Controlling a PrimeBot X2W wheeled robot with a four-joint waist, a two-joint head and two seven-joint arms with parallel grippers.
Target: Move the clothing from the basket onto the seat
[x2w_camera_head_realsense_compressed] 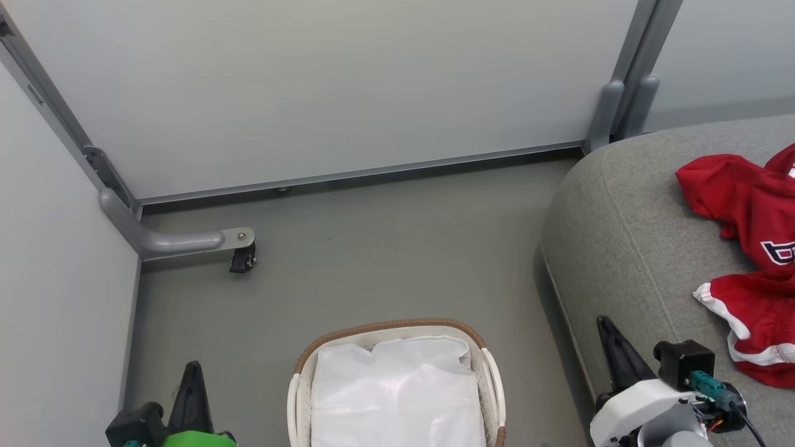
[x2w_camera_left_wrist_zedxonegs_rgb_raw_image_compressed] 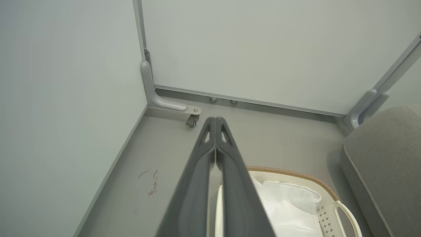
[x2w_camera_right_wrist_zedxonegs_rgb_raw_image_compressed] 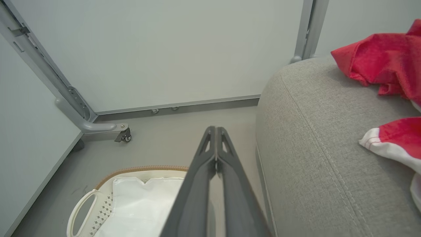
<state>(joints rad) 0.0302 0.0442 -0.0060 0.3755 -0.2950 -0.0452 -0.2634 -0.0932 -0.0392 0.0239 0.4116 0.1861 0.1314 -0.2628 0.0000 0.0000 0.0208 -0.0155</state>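
Both arms low and level, fingers pointing forward toward the wall panel [x2w_camera_head_realsense_compressed: 348,93]. Left gripper [x2w_camera_head_realsense_compressed: 193,371] pressed shut, nothing in it, hanging over the floor [x2w_camera_head_realsense_compressed: 372,248] just left of the basket [x2w_camera_head_realsense_compressed: 385,326]. Right gripper [x2w_camera_head_realsense_compressed: 605,324] also pinched together, empty, over the seat's [x2w_camera_head_realsense_compressed: 621,236] side edge, between basket and clothing [x2w_camera_head_realsense_compressed: 751,205]. Clothing lies in red heaps on the seat, well in from its rounded corner, clear of both grippers. Basket sits on the floor beside the seat edge, white liner [x2w_camera_head_realsense_compressed: 397,391] inside, no red in the part visible.
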